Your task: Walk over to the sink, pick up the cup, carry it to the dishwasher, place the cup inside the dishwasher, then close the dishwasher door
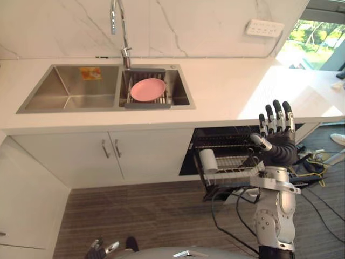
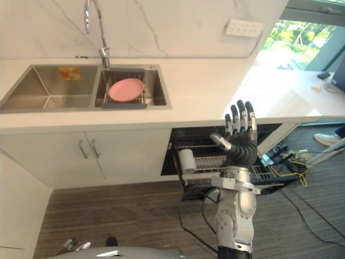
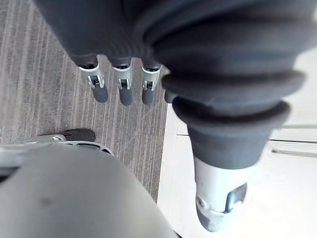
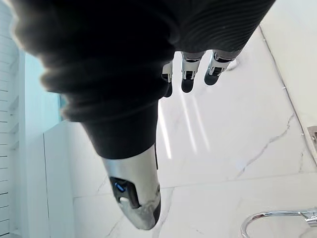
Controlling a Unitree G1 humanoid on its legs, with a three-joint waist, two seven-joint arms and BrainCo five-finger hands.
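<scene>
The dishwasher point(image 1: 223, 139) stands open under the white bench point(image 1: 226, 86), with its wire rack point(image 1: 240, 164) pulled out over the wooden floor point(image 1: 151, 216). The white cup point(image 1: 208, 160) sits at the left end of that rack, inside the dishwasher's frame and free of both hands.

The right hand point(image 1: 279, 143) is raised in front of the dishwasher, above the right part of the rack and well apart from the cup. Its fingers point(image 4: 188, 74) point straight up and are spread wide, and it holds nothing.

The left hand point(image 1: 98, 249) hangs low over the floor, far to the left of the dishwasher. Its fingers point(image 3: 124, 87) are straight and relaxed, and it is empty.

Up and to the left of the dishwasher, a steel sink point(image 1: 32, 102) with 2 basins is set into the bench. The basin nearer the dishwasher holds a dark drain tray point(image 1: 145, 102) with a pink plate point(image 1: 147, 89) on it, and a tap point(image 1: 116, 21) rises behind. White cupboard doors point(image 1: 108, 156) stand just left of the dishwasher, and a white socket strip point(image 1: 264, 28) sits on the marble wall above it.
</scene>
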